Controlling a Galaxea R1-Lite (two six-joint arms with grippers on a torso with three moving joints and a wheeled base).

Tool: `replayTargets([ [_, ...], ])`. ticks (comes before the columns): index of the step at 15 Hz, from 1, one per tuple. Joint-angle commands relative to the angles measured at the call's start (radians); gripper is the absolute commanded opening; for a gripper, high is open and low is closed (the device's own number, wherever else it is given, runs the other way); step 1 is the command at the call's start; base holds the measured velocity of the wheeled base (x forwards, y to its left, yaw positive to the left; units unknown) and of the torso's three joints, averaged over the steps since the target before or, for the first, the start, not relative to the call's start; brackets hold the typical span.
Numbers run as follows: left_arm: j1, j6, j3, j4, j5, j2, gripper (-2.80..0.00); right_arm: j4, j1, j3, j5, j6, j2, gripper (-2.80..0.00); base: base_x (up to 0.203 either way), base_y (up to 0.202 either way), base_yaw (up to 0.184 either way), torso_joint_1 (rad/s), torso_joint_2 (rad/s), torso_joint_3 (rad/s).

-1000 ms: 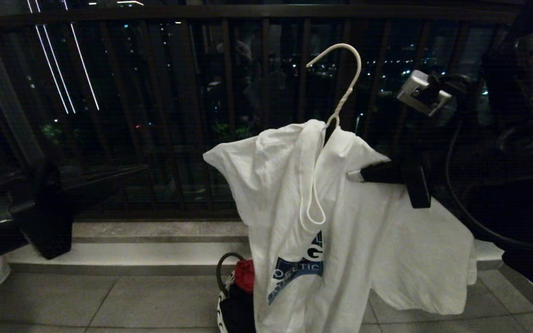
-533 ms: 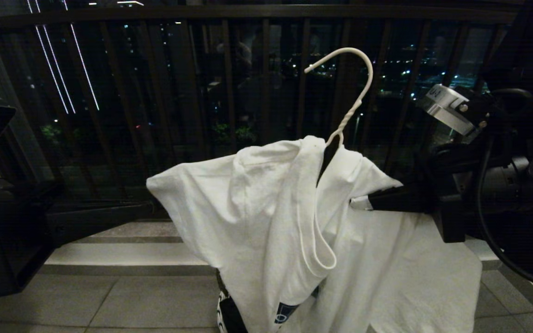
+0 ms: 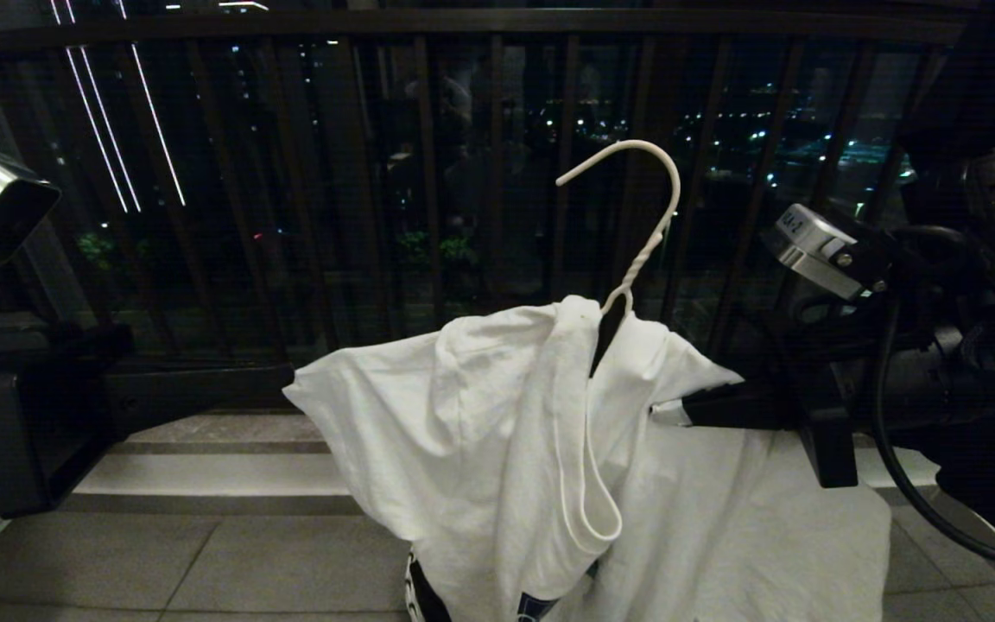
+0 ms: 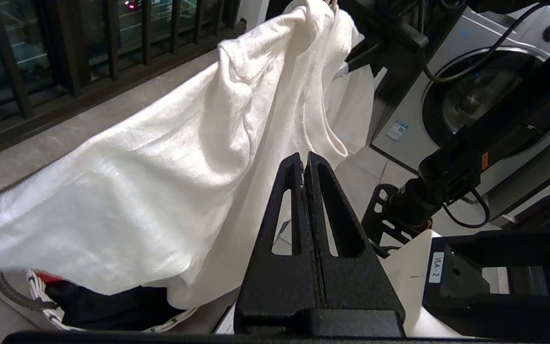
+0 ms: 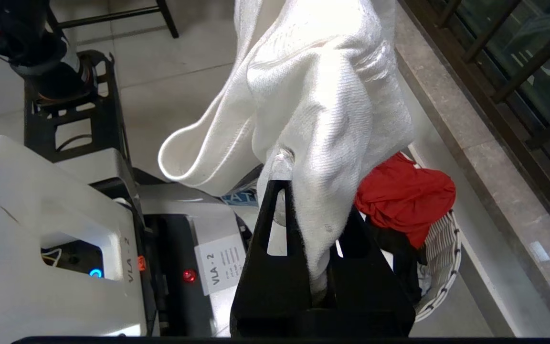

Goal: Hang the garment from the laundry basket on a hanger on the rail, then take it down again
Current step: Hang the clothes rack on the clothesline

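Hanging limp over the hanger (image 3: 636, 233) in the lower middle of the head view, the shirt (image 3: 497, 432) is what you should read first: soft, light cotton that sags and folds wherever it is unsupported, so I judge it will slide off the thin wire if you tug one side. Take hold at a shoulder or along the collar loop, where the cloth lies doubled, rather than at the loose hem. It is white and short-sleeved, with only a corner of the blue chest print showing at the bottom edge; the wire hook stands bare above it, on nothing. At right of centre your right gripper (image 3: 666, 410) is clamped on the shirt's shoulder, cloth pinched between its fingers in the right wrist view. Your left gripper (image 4: 305, 160) has its fingers pressed together with nothing between them, just beside the draped cloth. Below the shirt sits the basket (image 5: 439, 260), a red cloth (image 5: 406, 196) and something black inside. The dark railing (image 3: 428, 173) fills the upper frame; its top rail is visible.
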Motion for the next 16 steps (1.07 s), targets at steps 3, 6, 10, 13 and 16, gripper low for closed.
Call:
replayTargets([
  [3,-0.001,0.0,-0.003,-0.002,-0.005,0.002,-2.8,0.002,0.002,0.016,0.006,-0.052,0.006,-2.8,0.0,0.0,0.0,0.0,0.0,0.0],
  [6,-0.001,0.0,-0.003,-0.002,-0.005,0.001,-2.8,0.001,0.012,0.027,0.006,-0.054,-0.003,-2.8,0.0,0.0,0.0,0.0,0.0,0.0],
  [10,-0.001,0.0,-0.002,0.0,-0.006,-0.009,-2.8,0.001,0.015,0.03,0.006,-0.054,-0.007,-2.8,0.0,0.0,0.0,0.0,0.0,0.0],
  [13,-0.001,0.0,-0.002,0.0,-0.006,-0.01,-2.8,0.001,0.015,0.03,0.007,-0.055,-0.007,-2.8,0.0,0.0,0.0,0.0,0.0,0.0],
  [16,-0.002,0.0,0.0,0.0,-0.006,-0.013,-2.8,0.001,0.015,0.03,0.007,-0.06,-0.007,-2.8,0.0,0.0,0.0,0.0,0.0,0.0],
])
